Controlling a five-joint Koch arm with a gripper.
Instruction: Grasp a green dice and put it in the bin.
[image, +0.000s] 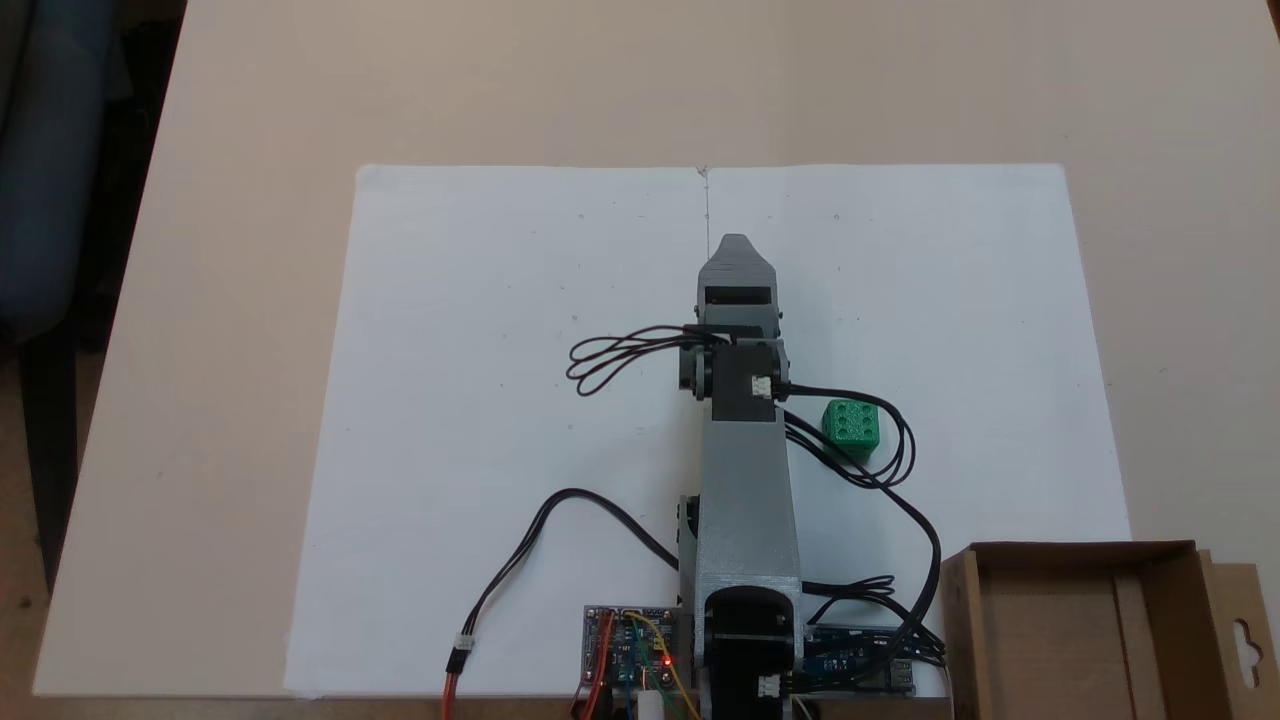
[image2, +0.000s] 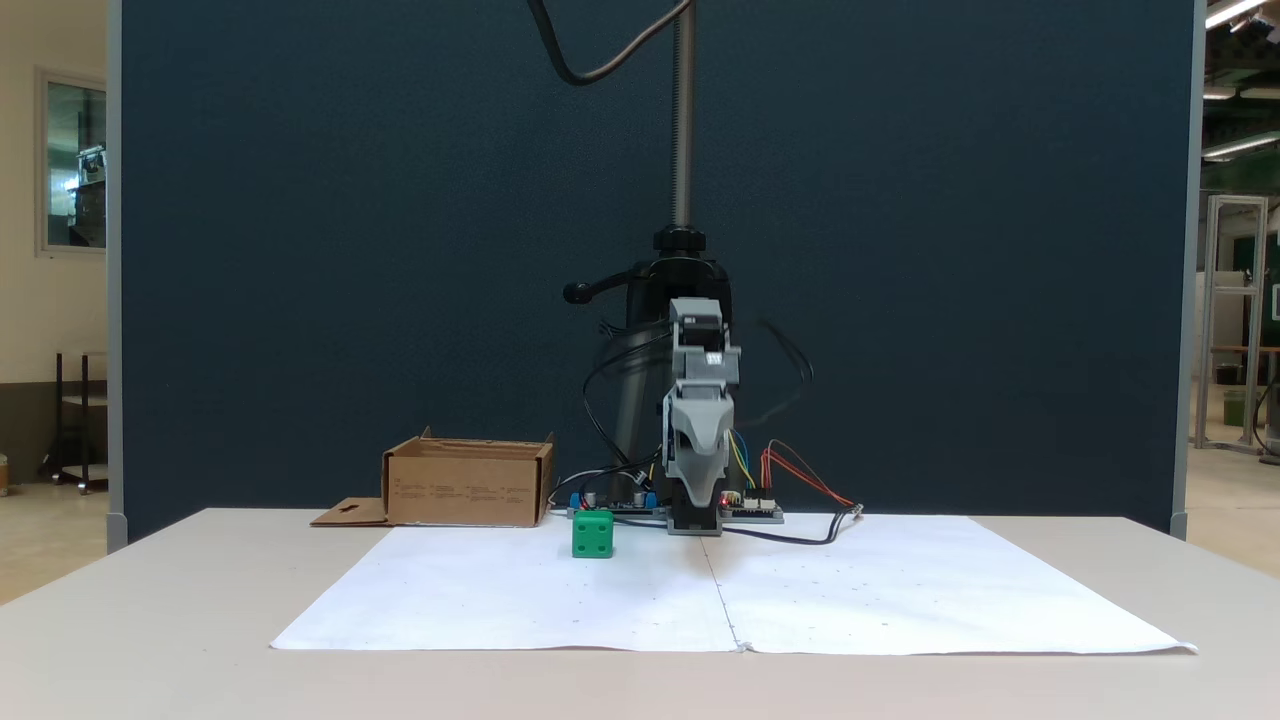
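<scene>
Looking down in a fixed view, we see the gripper (image: 735, 245) pointing toward the top of the frame, just above centre, at the end of the grey arm (image: 740, 490) that rises from the bottom edge. Its jaws lie stacked one over the other from this angle, and from the front in the other fixed view the gripper (image2: 692, 490) hangs nose-down near the middle of the frame with its tips hidden against the base, so we cannot tell whether it is wide or narrow. Nothing green sits between the jaws.

The green dice (image: 852, 425) rests on the white paper sheet (image: 480, 450) right of centre, beside the arm's forearm and encircled by a loop of black cable (image: 900, 450) (its top face shows six pips). From the front, the green dice (image2: 592, 533) stands left of the arm's base, about midway between the near and far edges of the paper sheet (image2: 850, 600), apart from the gripper.

The bin (image: 1080, 630) sits in the lower right corner of the top-down view, over a corner of the paper, its slotted flap folded out to the right. In the front view the bin (image2: 468, 485) stands left of centre on the table (image2: 150, 640), near the dice but not touching it, with its flap lying flat toward the left.
</scene>
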